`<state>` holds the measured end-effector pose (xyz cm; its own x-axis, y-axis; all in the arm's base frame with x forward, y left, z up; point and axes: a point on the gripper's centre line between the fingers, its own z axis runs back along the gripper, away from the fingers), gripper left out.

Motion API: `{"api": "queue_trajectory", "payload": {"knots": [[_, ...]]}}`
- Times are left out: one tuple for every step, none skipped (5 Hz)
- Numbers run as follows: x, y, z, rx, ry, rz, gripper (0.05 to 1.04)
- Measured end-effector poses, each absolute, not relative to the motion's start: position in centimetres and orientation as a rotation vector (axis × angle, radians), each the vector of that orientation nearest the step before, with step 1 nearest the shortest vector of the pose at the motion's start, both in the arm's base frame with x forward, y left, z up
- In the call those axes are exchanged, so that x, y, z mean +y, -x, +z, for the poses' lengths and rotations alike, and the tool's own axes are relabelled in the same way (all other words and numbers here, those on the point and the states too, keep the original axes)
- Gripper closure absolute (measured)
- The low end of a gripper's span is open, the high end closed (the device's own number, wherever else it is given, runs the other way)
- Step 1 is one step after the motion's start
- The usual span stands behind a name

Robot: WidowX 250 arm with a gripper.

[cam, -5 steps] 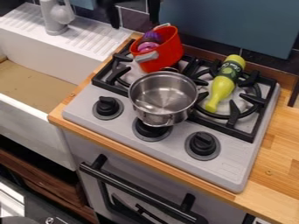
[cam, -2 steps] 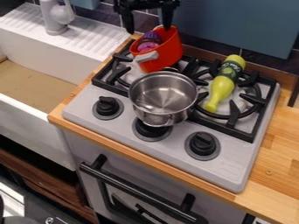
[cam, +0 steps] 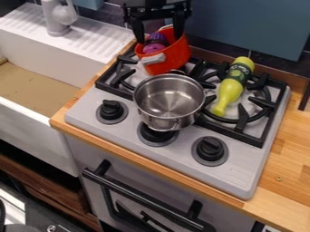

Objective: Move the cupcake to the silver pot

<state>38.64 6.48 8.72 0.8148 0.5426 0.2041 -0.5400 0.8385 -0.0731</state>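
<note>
One black claw (cam: 158, 38): spread, hanging at the top of the view over the mouth of the red pot, a finger to either side of the cupcake; whether it touches the pot's rim, I cannot tell.
Cupcake (cam: 156, 44): purple, inside the red pot, between the fingers.
Red pot (cam: 173, 57): tilted, on the rear left part of the stove, a grey handle toward the camera.
Silver pot (cam: 169, 97): upright, on the stove just in front of the red pot, its open mouth up, partly over the middle knob.
Bottle (cam: 231, 86): yellow-green with a dark green label, lying across the right burner grate (cam: 259, 138).
Stove (cam: 239, 174): grey, three black knobs (cam: 210, 148) along its front.
Desk (cam: 290, 163): light wood, around the stove.
Sink (cam: 42, 68): white, left of the stove in the view, with a grey faucet (cam: 57, 20) behind its ridged drainboard (cam: 91, 38).
Oven handle (cam: 142, 199): black, below the desk's front edge.
</note>
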Motion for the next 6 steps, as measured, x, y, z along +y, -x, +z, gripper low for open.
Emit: {"api": "queue_trajectory", "payload": {"knots": [[6.8,-38.9,8.5,-0.25,-0.002,0.588,0.085],[7.1,-38.6,8.1,-0.25,-0.009,0.587,0.085],[7.3,-38.8,8.2,-0.266,-0.02,0.591,0.085],[7.5,-39.5,7.3,-0.243,-0.027,0.594,0.085],[7.7,-39.7,6.9,-0.24,-0.035,0.592,0.085],[7.7,-39.9,6.6,-0.248,-0.046,0.582,0.085]]}}
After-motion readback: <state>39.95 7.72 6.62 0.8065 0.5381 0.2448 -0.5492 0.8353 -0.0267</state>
